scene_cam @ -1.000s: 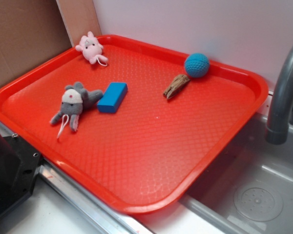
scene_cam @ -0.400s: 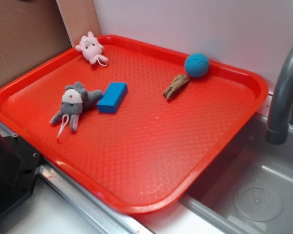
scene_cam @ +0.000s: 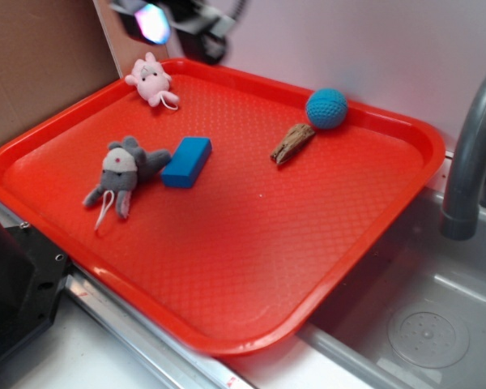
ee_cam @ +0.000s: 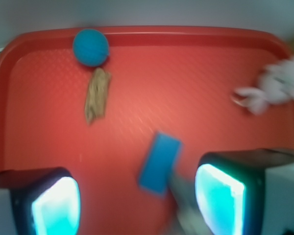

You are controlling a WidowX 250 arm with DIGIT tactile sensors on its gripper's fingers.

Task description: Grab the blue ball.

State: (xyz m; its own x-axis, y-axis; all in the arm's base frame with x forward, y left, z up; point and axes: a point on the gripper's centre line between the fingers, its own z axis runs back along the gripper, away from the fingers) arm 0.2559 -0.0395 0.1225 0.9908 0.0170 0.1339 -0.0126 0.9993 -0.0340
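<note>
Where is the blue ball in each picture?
Exterior: the blue ball sits upper right, by the tray's far rim.
Wrist: the ball sits upper left, by the top rim of the tray.
Shared landmark: the brown wood piece lies right beside the ball in both views.

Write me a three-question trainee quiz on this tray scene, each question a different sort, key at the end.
1. True or false: the blue ball touches the blue block.
2. Multiple choice: what lies right beside the ball? A) the pink plush B) the brown wood piece C) the faucet
3. Fill in: in the wrist view the pincer has its jaws ____.

Key: 1. False; they lie apart on the red tray. 2. B, the wood piece. 3. Open, nothing between them.
</note>
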